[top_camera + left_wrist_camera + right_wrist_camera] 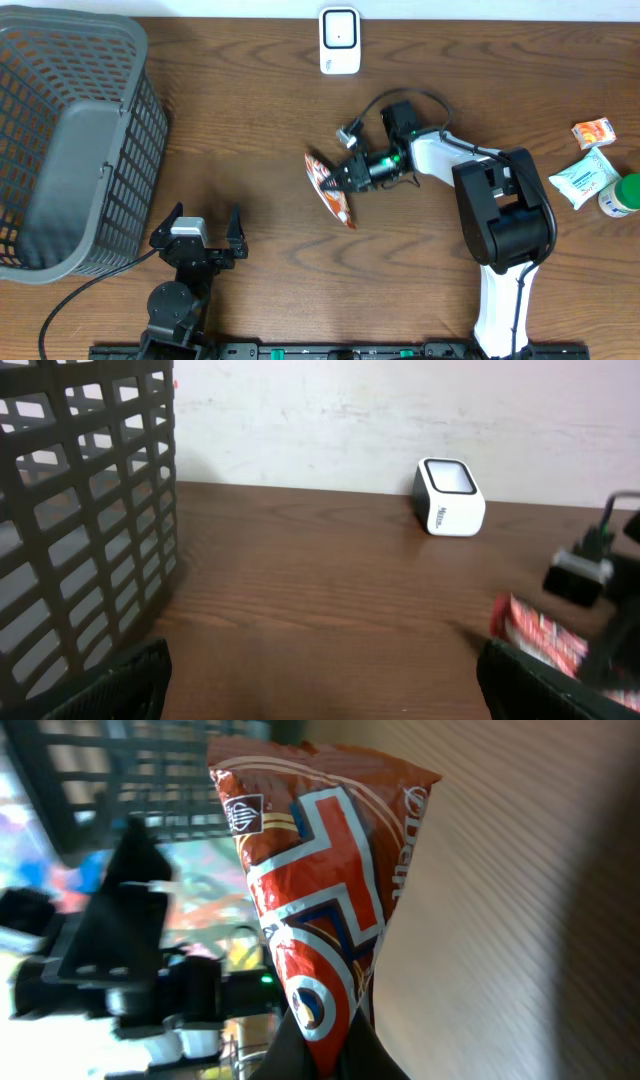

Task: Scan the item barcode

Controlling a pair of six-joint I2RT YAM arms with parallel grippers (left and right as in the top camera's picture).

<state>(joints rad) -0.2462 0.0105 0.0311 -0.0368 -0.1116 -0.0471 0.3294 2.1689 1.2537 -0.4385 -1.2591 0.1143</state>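
A red, white and brown snack bag (328, 186) hangs over the middle of the table, pinched at its edge by my right gripper (352, 172). In the right wrist view the bag (320, 890) stands in the middle of the frame, and the dark fingers (300, 1055) are shut on its lower end. The white barcode scanner (340, 40) stands at the far edge of the table, and it also shows in the left wrist view (449, 496). My left gripper (197, 232) rests near the front edge, open with nothing between its fingers (110, 685).
A large grey plastic basket (70, 140) takes up the left side. At the right edge lie a small orange box (594, 132), a white packet (586, 179) and a green-capped bottle (622, 195).
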